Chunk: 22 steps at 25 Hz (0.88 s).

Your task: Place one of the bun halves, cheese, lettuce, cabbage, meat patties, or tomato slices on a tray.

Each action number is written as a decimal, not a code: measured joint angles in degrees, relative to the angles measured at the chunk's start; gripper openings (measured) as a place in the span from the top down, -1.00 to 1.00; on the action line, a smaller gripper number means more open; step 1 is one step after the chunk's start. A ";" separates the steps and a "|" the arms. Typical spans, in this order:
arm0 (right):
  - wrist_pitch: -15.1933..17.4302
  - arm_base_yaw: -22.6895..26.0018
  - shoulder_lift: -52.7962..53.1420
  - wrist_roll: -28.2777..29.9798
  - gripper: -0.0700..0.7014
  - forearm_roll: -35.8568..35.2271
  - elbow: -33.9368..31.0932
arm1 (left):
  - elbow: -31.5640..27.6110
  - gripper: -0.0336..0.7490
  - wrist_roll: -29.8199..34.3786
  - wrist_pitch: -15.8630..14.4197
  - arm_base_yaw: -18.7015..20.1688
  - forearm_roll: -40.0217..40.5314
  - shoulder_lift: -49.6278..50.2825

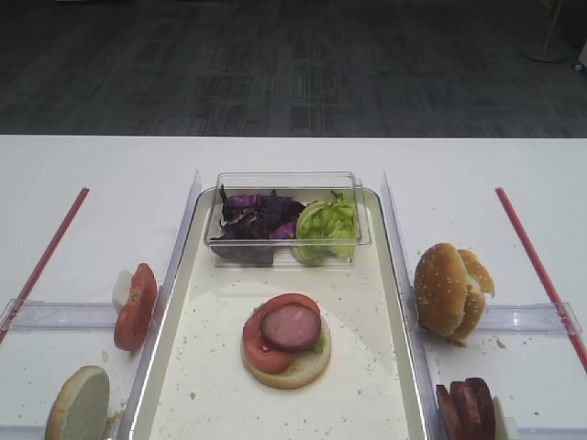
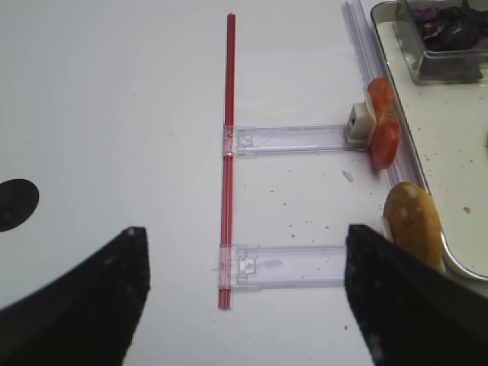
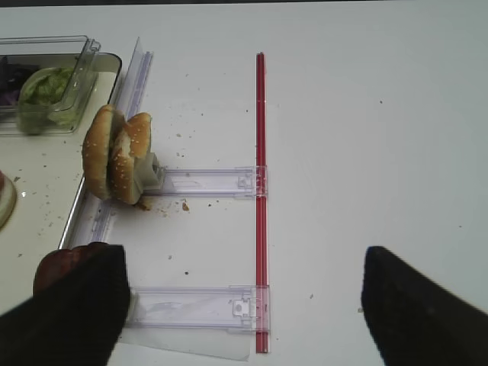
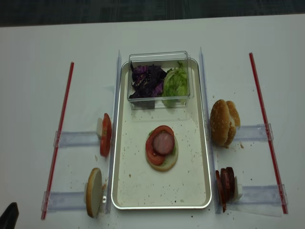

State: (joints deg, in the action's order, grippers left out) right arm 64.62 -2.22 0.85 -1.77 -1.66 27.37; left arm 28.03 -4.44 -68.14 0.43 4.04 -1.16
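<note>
On the tray [image 1: 376, 385] lies a bun half [image 1: 298, 368] stacked with tomato slices [image 1: 264, 354] and a meat patty [image 1: 291, 326]. Cabbage [image 1: 259, 215] and lettuce [image 1: 326, 225] sit in a clear box at the tray's far end. Right of the tray stand bun halves [image 3: 114, 156] and meat patties [image 4: 226, 181]. To its left stand tomato slices [image 2: 383, 131] and another bun half [image 2: 412, 223]. Cheese is out of view. My right gripper [image 3: 244, 305] hovers open over the table, right of the patties. My left gripper [image 2: 244, 297] is open too, left of the bun half.
Red rods [image 3: 261, 191] [image 2: 227, 152] lie on the white table on both sides, joined to clear plastic holders [image 3: 206, 181] [image 2: 293, 139] that carry the upright food. The clear box [image 1: 286, 179] spans the tray's far end. A black round spot [image 2: 15, 204] marks the table at left.
</note>
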 joint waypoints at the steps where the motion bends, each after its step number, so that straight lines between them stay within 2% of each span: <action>1: 0.00 0.00 0.00 0.00 -0.83 0.00 0.00 | 0.00 -0.34 0.00 0.00 0.00 0.00 0.00; 22: 0.00 0.00 0.00 0.00 -0.82 0.00 0.00 | 0.00 -0.34 0.00 0.00 0.00 0.00 0.00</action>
State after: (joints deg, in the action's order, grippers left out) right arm 64.62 -2.22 0.85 -1.77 -1.66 27.37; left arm 28.03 -4.44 -68.14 0.43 4.04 -1.16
